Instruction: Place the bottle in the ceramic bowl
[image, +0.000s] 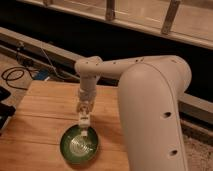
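1 gripper (84, 111) holding 1 bottle (84, 124) | over 1 ceramic bowl (70, 150)

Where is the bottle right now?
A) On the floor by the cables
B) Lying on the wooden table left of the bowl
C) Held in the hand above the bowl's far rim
C: the hand grips the bottle over the far rim of the ceramic bowl.

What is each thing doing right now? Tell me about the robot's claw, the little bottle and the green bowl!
Gripper: above the bowl's far rim, pointing down, shut on the bottle.
Small slim white plastic bottle: upright, held, hanging over the bowl's far edge.
Round glossy green ceramic bowl: upright on the wooden table, nothing lying inside.
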